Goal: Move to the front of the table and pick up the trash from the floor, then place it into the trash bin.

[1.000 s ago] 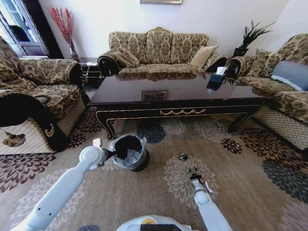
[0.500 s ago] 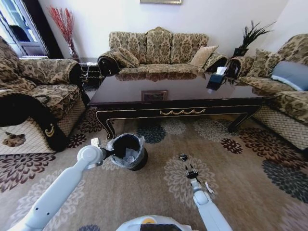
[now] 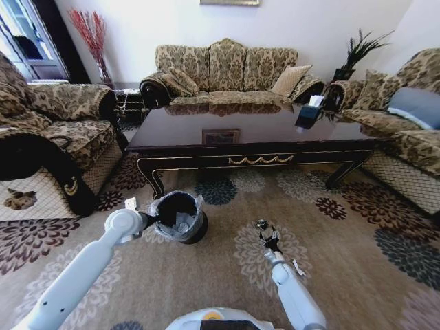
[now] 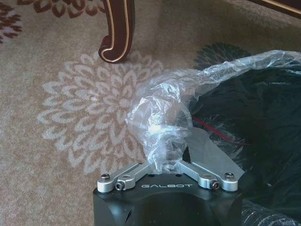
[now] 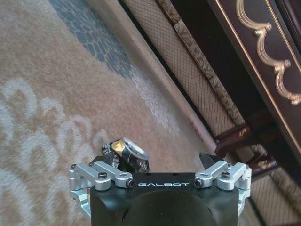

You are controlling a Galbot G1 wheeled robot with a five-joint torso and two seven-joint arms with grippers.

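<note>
- Now before the table (image 3: 254, 134), the robot works both arms low over the floor (image 3: 344, 261).
- Left gripper (image 4: 162, 162), at about 10 o'clock from the robot's base in the head view, pinches the clear liner at the rim of the bin (image 3: 180, 218); its jaws are pressed together on a bunched fold of plastic, apparently to steady or shift the bin.
- Bin stands on the carpet just in front of the table's left leg (image 4: 116, 30), at 11 o'clock, its mouth open upward; pale bits lie inside, too small to identify.
- Right gripper (image 3: 269, 240) reaches down at 1 o'clock with jaws spread, nothing between them, seemingly lined up for a grab.
- A small round piece of trash (image 5: 126, 151), dark with a metallic ring, lies on the carpet just ahead of those open jaws, between gripper and table.
- A thin white scrap (image 3: 298, 267) lies on the carpet beside the right arm, at 2 o'clock, still to be collected.
</note>
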